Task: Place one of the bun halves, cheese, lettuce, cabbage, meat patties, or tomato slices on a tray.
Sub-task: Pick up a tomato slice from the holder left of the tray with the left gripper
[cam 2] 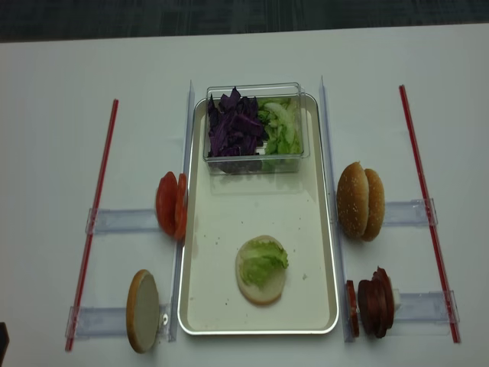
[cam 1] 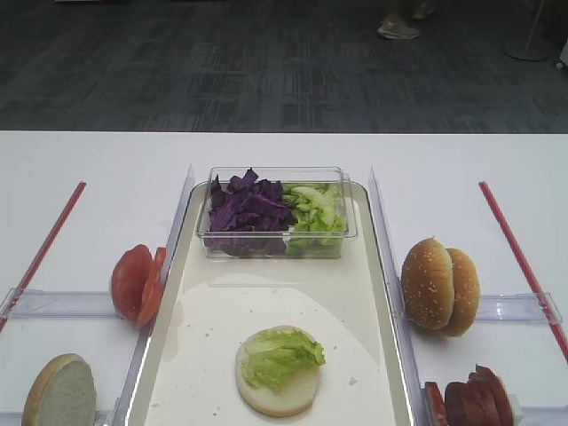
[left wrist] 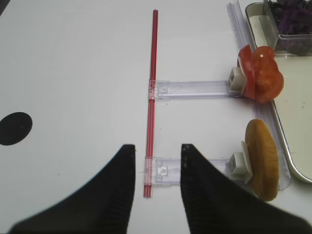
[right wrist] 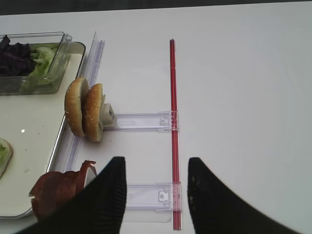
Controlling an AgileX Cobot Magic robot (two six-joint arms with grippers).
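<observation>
The cream tray (cam 1: 266, 293) lies in the middle. On it rests a flat bun half (cam 1: 277, 392) topped with lettuce (cam 1: 280, 353). Tomato slices (left wrist: 261, 75) and another pale bun half (left wrist: 263, 158) stand on edge left of the tray. Sesame bun tops (right wrist: 85, 112) and meat patties (right wrist: 56, 190) stand to its right. Cabbage (cam 1: 247, 209) fills part of a tub at the tray's far end. No cheese is in view. My left gripper (left wrist: 157, 148) hovers open over the table left of the bun half. My right gripper (right wrist: 156, 163) is open and empty beside the patties. Neither gripper appears in the high views.
The clear plastic tub (cam 1: 275, 232) also holds loose lettuce (cam 1: 315, 209). Red rods (left wrist: 152, 97) (right wrist: 173, 122) run along both sides, joined to clear plastic holders (left wrist: 195, 88) that prop the food. Clear rails edge the tray. A black spot (left wrist: 14, 127) marks the table on the left.
</observation>
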